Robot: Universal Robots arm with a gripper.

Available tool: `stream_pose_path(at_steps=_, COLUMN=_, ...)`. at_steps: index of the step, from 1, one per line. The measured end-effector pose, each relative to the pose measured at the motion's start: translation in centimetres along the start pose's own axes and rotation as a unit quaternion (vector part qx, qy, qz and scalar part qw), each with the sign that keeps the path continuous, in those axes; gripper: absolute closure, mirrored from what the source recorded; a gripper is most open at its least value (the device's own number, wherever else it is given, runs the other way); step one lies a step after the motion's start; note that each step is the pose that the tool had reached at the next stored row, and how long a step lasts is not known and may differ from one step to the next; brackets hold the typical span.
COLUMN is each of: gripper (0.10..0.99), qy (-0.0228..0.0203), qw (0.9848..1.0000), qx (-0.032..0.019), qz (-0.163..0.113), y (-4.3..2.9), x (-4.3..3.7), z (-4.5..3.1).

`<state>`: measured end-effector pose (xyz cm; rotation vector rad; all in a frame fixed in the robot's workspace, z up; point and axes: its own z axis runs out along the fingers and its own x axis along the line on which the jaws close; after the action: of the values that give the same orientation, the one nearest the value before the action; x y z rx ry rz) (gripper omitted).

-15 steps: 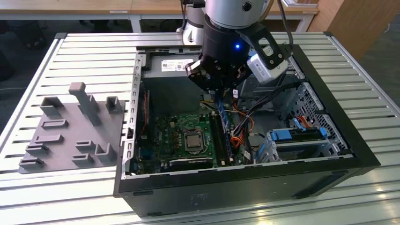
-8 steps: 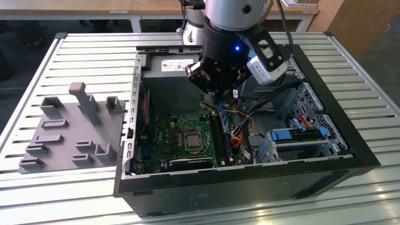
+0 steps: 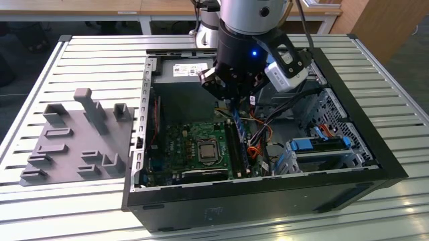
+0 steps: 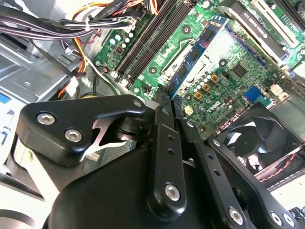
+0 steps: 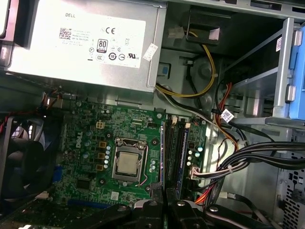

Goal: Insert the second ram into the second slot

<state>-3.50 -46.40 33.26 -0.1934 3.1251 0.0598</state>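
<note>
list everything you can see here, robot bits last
computer case: one, black, open, on the table
table: one, pale slatted metal, under the case
fixture: one, grey, on the table, exterior view's left of the case
motherboard: one, green, inside the case
processor socket: one, silver, mid-motherboard
power supply: one, grey with white label, inside the case
fan: one, black, at the motherboard's edge
cables: one bundle, mostly black, beside the motherboard
drive clips: at least two, light blue, inside the case
second ram: one, blue, gripped above the motherboard
arm: one, silver and black, over the case
hand: one, black, shut on the second ram
</note>
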Motion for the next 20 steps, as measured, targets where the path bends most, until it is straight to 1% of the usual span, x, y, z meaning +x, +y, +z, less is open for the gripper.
stream_pose_path(at_steps=5, gripper=0.949, qy=0.0000, qw=1.0000, qx=0.0000, qz=0.000, y=-0.04, x=0.01, z=0.09)
stream_pose_path(at_steps=9, gripper=0.949, qy=-0.0001, qw=1.0000, qx=-0.0002, qz=0.001, y=-0.24, x=0.03, z=0.26)
stream_pose_path(at_steps=20, gripper=0.949, qy=-0.0010, qw=0.9997, qx=0.0002, qz=0.025, y=-0.33, x=-0.30, z=0.58)
